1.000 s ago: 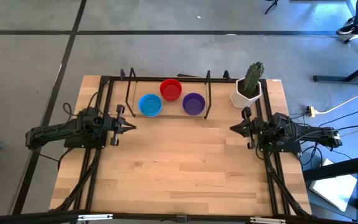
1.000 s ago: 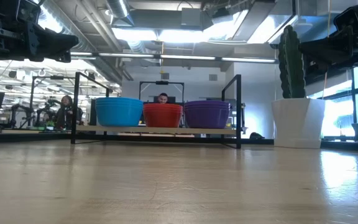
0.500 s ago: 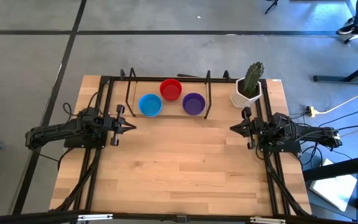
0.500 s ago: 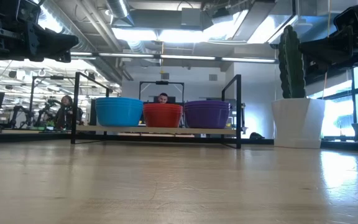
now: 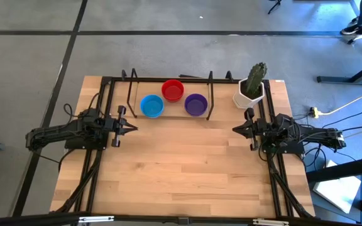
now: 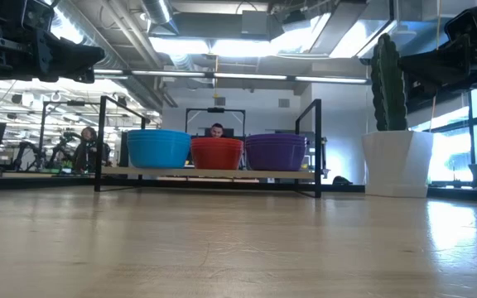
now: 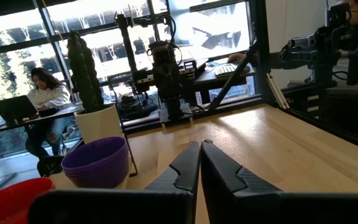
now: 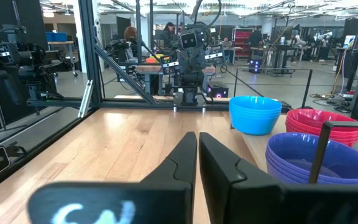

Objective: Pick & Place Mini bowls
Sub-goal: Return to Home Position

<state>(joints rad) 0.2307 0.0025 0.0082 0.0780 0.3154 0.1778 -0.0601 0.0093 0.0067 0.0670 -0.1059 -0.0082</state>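
Observation:
Three stacks of mini bowls stand on the table's far part between black frame posts: blue (image 5: 151,106), red (image 5: 173,90) and purple (image 5: 195,104), each resting on its base. They show side by side in the low view as blue (image 6: 158,148), red (image 6: 216,153) and purple (image 6: 275,152). My left gripper (image 5: 134,128) hovers shut at the table's left side, pointing level toward the right. My right gripper (image 5: 234,129) hovers shut at the right side, pointing level toward the left. Both are clear of the bowls, as the left wrist view (image 7: 200,145) and right wrist view (image 8: 197,136) show.
A white pot with a cactus (image 5: 251,88) stands at the far right corner, just beyond my right gripper. A black frame (image 5: 168,79) runs along the far edge with posts beside the bowls. Bare wooden tabletop (image 5: 181,163) lies between the arms and toward the near edge. People sit in the room beyond.

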